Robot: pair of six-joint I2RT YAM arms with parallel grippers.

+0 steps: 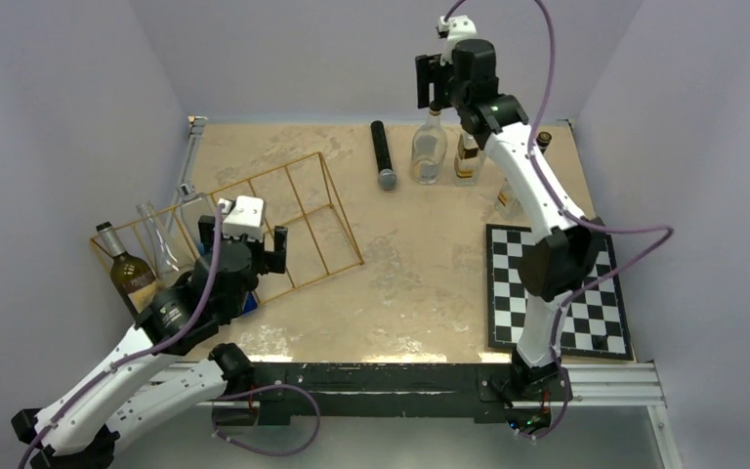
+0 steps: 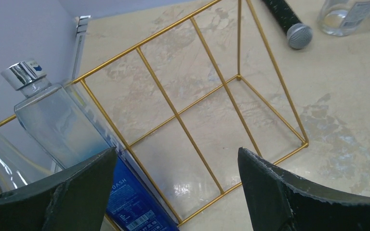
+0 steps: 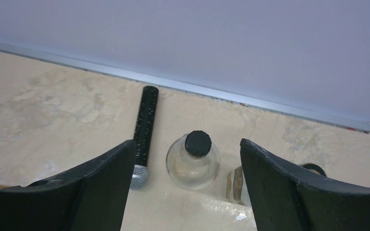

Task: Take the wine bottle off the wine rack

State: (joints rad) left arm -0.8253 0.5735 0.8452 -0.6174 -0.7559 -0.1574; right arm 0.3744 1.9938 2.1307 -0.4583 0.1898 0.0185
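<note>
The gold wire wine rack (image 1: 293, 210) lies tilted at the table's left; it also fills the left wrist view (image 2: 173, 110). A dark wine bottle (image 1: 129, 274) with a cream label lies in its leftmost bay, next to a clear bottle (image 1: 156, 239). A third clear bottle with a silver cap and blue label (image 2: 58, 125) lies in the rack by my left finger. My left gripper (image 1: 242, 242) is open and empty above the rack's near side (image 2: 177, 159). My right gripper (image 1: 439, 98) is open and empty, high above a round clear bottle (image 3: 197, 159) at the back.
A black microphone (image 1: 383, 154) lies at the back centre, beside the round clear bottle (image 1: 428, 149). Two more bottles (image 1: 467, 156) (image 1: 508, 195) stand at the back right. A black-and-white chessboard (image 1: 596, 313) lies at the right, under the right arm.
</note>
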